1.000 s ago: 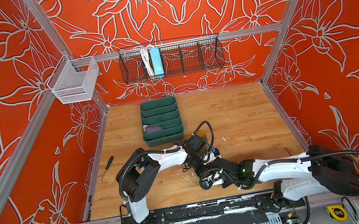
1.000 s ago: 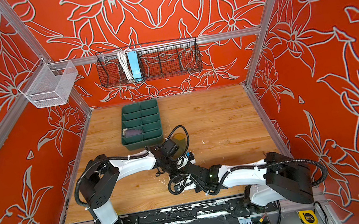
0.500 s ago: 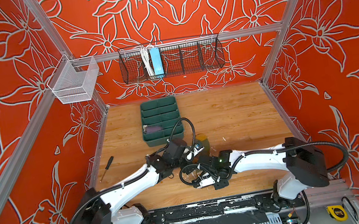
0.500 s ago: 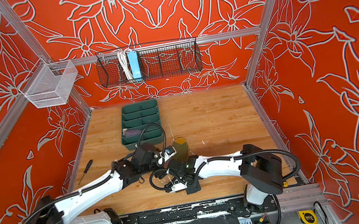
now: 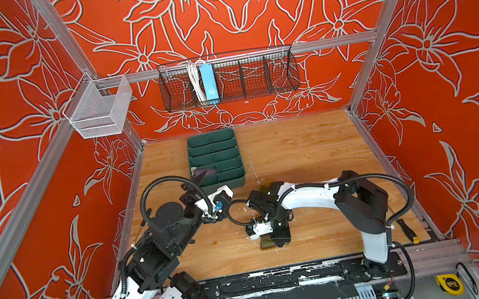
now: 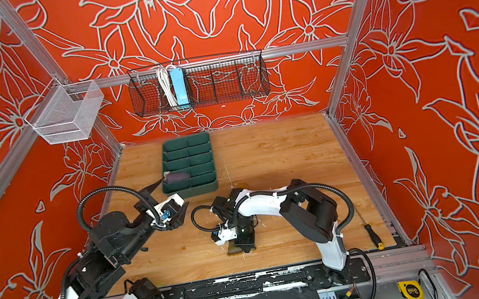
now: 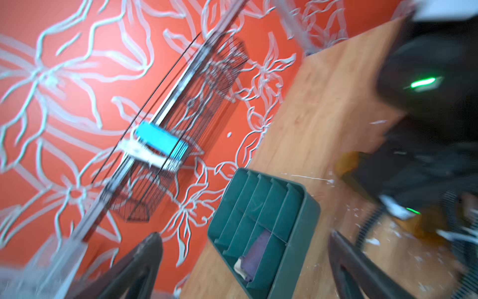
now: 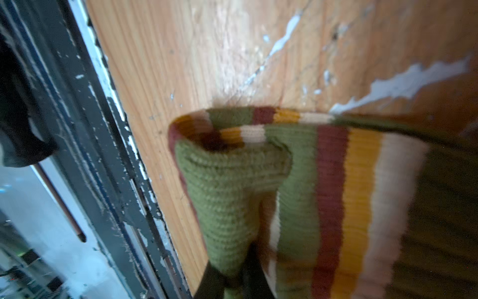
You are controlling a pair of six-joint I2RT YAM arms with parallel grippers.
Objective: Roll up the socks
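Our right tool (image 8: 232, 274) was pinched shut on the green sock (image 8: 297, 181), down at the tabletop (image 5: 297, 147) near the front. Our left tool (image 7: 243, 238) gaped wide by the tray (image 5: 231, 184), where the purple sock (image 5: 202, 173) sat in a compartment.

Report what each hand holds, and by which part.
Right hand pinches the olive green sock by a green fold beside its stripes; left hand is open, empty.
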